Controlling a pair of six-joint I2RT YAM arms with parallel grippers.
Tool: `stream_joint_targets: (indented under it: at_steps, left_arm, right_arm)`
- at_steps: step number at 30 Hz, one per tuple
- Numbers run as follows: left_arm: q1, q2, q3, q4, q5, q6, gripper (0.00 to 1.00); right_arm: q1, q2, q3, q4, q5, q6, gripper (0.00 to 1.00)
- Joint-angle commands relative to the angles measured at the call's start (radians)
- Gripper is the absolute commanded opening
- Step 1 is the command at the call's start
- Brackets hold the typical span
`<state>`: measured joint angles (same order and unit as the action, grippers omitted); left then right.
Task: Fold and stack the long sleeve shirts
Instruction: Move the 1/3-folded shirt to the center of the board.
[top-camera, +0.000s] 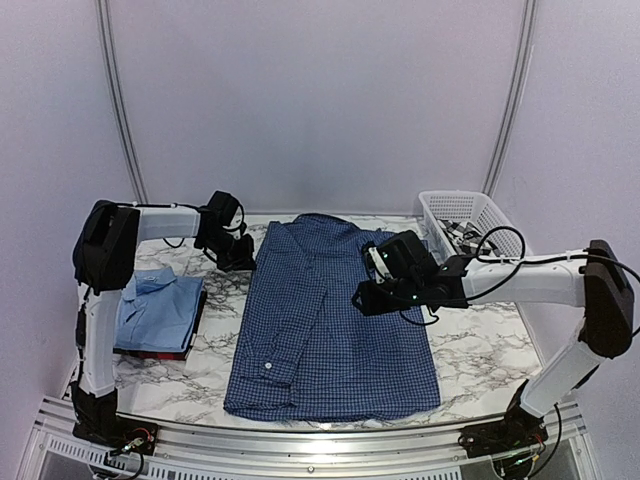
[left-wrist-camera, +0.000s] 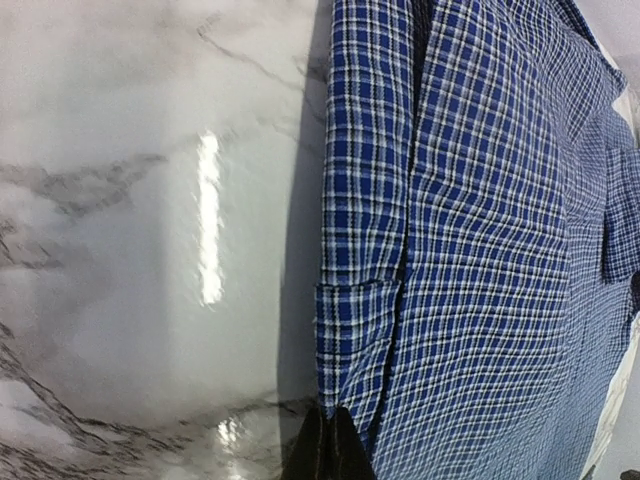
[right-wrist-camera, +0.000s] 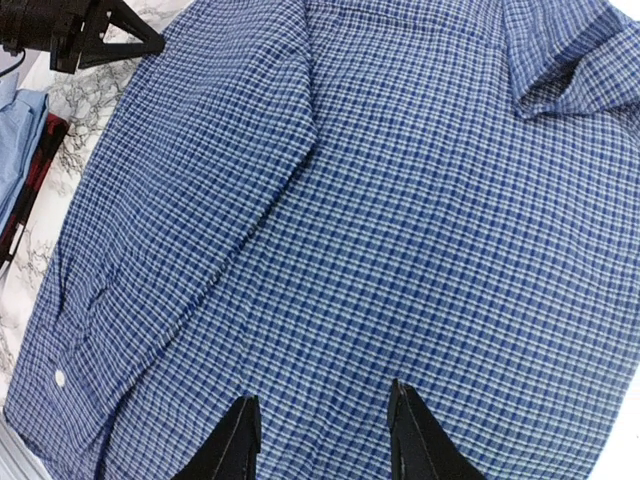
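One navy shirt spread on marble surface, white walls; two folded shirts stacked left, one basket. Left gripper together, right gripper apart.

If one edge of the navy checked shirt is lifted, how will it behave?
Probably floppy: the navy checked shirt lies flat with soft folds, so it should drape. Thin cloth, likely light. It may slide easily on the glossy marble table.

Spread shirt centred on table, folded shirts stacked left (seemingly two), basket back right, another shirt inside.
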<state>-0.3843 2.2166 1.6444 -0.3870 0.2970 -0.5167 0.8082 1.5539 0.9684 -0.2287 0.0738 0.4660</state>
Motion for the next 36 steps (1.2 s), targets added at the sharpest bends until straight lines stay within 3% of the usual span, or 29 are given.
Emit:
stream_joint_targets:
  at_steps: [1, 6, 8, 10, 15, 25, 36]
  left_arm:
    - [0.052, 0.062, 0.120, -0.114, 0.000, 0.096, 0.00]
    - [0.069, 0.123, 0.229, -0.184, -0.016, 0.119, 0.03]
    - [0.069, 0.117, 0.245, -0.190, -0.033, 0.116, 0.12]
    - [0.070, 0.095, 0.257, -0.195, -0.062, 0.112, 0.28]
    - [0.063, -0.009, 0.260, -0.196, -0.129, 0.110, 0.45]
    - [-0.102, -0.235, 0.083, -0.194, -0.151, 0.106, 0.47]
    - [-0.383, -0.349, -0.205, -0.045, -0.132, -0.059, 0.44]
  right_arm:
    - [-0.018, -0.025, 0.004, -0.018, 0.040, -0.009, 0.40]
    - [-0.062, -0.038, 0.006, -0.013, 0.050, -0.014, 0.40]
    - [-0.096, -0.049, 0.011, -0.013, 0.049, -0.021, 0.40]
    - [-0.135, -0.062, 0.015, -0.006, 0.048, -0.028, 0.40]
    - [-0.231, -0.052, 0.039, 0.016, 0.042, -0.047, 0.41]
    - [-0.317, -0.084, -0.024, 0.024, 0.017, -0.041, 0.44]
    - [-0.252, -0.198, -0.175, 0.000, -0.057, 0.001, 0.45]
